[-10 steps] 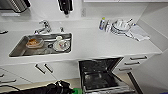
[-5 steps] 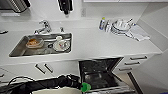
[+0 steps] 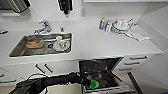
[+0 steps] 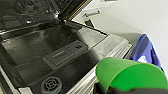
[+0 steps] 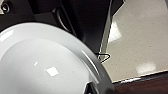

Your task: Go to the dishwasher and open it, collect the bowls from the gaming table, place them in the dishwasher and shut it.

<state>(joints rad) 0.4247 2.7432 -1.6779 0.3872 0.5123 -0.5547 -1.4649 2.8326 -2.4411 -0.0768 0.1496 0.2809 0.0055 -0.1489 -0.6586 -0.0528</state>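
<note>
Below the white counter, the dishwasher stands open, its door dropped flat toward the robot and its dark interior exposed. The left arm reaches in from the picture's left, and the left gripper holds the green bowl over the lowered door; the left wrist view shows the bowl pinched at its base against the dark gripper body, just above the door's inner panel with its detergent compartment. White drawer fronts flank the opening on one side and cabinet doors with bar handles on the other, with pale floor beside the door's edge. The door's near edge is cut off at the bottom of the head view, and the racks are too dark to make out. A large white dish takes up much of the right wrist view; I cannot tell how the right gripper stands. On the counter, a sink holds dishes, and stacked plates sit near the wall.
</note>
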